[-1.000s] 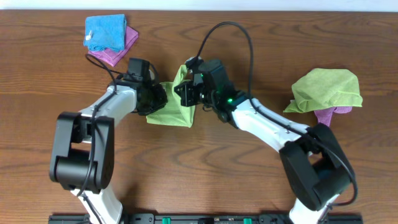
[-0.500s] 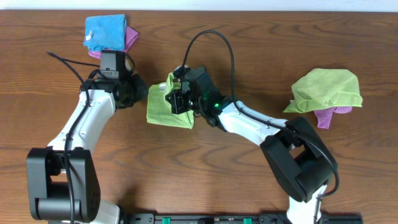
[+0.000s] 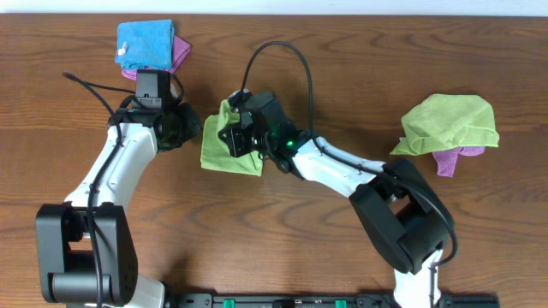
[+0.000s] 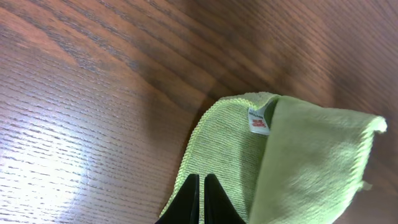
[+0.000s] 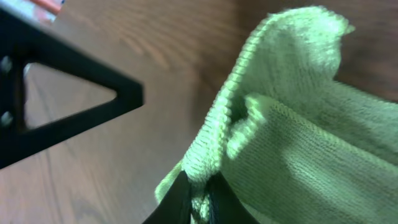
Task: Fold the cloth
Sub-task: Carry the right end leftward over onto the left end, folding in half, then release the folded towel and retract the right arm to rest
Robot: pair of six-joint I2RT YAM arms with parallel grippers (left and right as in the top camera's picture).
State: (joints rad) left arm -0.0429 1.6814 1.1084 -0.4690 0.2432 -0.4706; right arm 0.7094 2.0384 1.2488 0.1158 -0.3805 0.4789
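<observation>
The cloth (image 3: 219, 155), lime-green, lies partly folded on the wooden table at the middle. Its white tag (image 4: 258, 121) shows in the left wrist view, next to a raised upper layer (image 4: 311, 162). My right gripper (image 3: 233, 137) is shut on a bunched edge of the cloth (image 5: 298, 143) and holds it over the cloth's left part; its fingertips (image 5: 199, 186) pinch the hem. My left gripper (image 3: 183, 128) sits just left of the cloth. Its fingers (image 4: 201, 185) are shut with nothing between them, tips over the cloth's left edge.
Another lime-green cloth (image 3: 449, 122) lies rumpled on a purple cloth (image 3: 452, 159) at the right. A bright blue cloth (image 3: 144, 43) lies on a magenta cloth (image 3: 163, 74) at the back left. A black cable (image 3: 282, 53) arcs above the right arm.
My left gripper has pulled back off the cloth to the left. My right gripper has carried the held edge leftward across the cloth.
</observation>
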